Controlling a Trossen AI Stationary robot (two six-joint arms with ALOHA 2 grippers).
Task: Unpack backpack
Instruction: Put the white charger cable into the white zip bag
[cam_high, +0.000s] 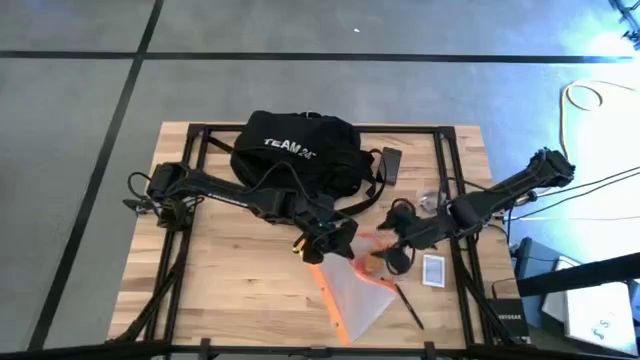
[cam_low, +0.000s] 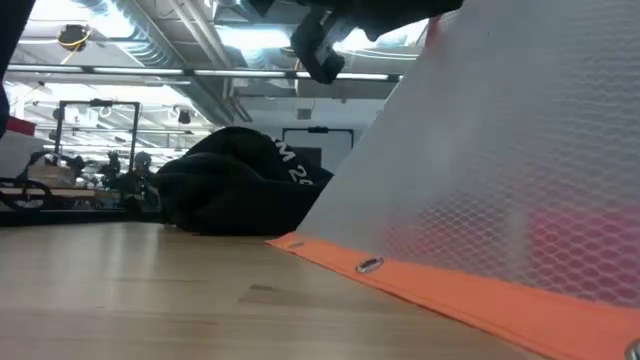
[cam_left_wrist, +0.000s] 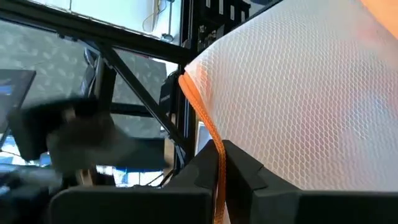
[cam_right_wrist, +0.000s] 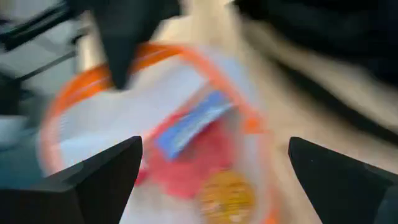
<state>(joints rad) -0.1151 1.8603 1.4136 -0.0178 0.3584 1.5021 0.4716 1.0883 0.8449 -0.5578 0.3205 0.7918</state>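
Two claws work the translucent mesh pouch (cam_high: 362, 295) at the tabletop (cam_high: 230, 270) front-centre: left claw (cam_high: 318, 248) clenched on its orange-trimmed edge, holding that end up; right claw (cam_high: 392, 250) spread wide at its mouth, gripping nothing, with red, blue and yellow items (cam_right_wrist: 205, 155) showing inside. The backpack (cam_high: 296, 155) sits at the tabletop's far-centre edge, behind both claws and slightly nearer the left arm, long axis roughly across the tabletop. Readable: white "TEAM 24…" on the backpack; "NETGEAR" on the black box at the right.
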